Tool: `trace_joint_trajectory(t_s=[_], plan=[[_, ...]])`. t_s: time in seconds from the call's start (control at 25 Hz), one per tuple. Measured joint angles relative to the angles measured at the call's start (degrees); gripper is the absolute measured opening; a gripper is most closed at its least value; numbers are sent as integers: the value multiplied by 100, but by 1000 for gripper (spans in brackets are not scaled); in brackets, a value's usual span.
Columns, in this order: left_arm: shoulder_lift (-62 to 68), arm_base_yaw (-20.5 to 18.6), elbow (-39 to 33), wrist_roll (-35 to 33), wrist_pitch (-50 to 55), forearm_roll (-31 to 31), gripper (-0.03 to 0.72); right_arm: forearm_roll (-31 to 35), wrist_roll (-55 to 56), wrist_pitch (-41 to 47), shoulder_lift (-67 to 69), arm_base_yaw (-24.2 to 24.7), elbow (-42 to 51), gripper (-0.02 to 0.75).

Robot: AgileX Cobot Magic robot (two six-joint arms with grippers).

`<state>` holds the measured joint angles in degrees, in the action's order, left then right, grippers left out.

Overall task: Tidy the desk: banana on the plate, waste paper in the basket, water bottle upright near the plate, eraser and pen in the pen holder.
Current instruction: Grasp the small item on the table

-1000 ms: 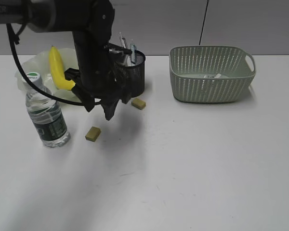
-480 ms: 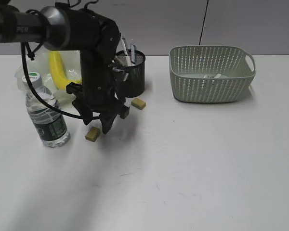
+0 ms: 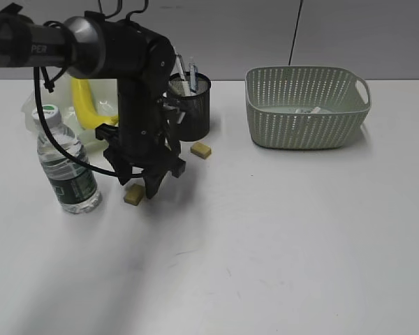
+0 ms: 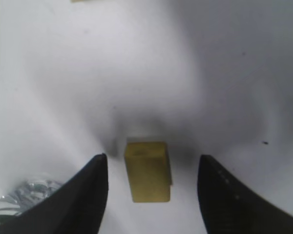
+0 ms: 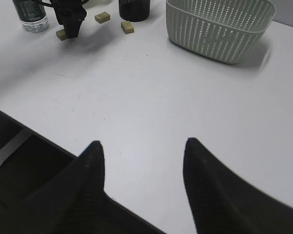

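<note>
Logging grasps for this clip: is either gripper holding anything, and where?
Nothing is held. The left gripper is open around an eraser; the right gripper is open and empty.

White letters "PER" on the left arm (image 3: 38, 50) tube, partly cut off. Bottle (image 3: 66, 164) label print too small to read. Nothing else legible.

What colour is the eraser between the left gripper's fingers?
Mustard yellow eraser, clearest in the left wrist view.
</note>
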<state>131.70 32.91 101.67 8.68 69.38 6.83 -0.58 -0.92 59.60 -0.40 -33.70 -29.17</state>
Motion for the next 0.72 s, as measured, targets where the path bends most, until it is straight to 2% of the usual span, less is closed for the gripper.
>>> trace_joint_trajectory(t_s=[0.72], plan=[[80, -166, 0, 0, 0, -56, 430, 0, 5, 0, 0, 0, 0, 418]])
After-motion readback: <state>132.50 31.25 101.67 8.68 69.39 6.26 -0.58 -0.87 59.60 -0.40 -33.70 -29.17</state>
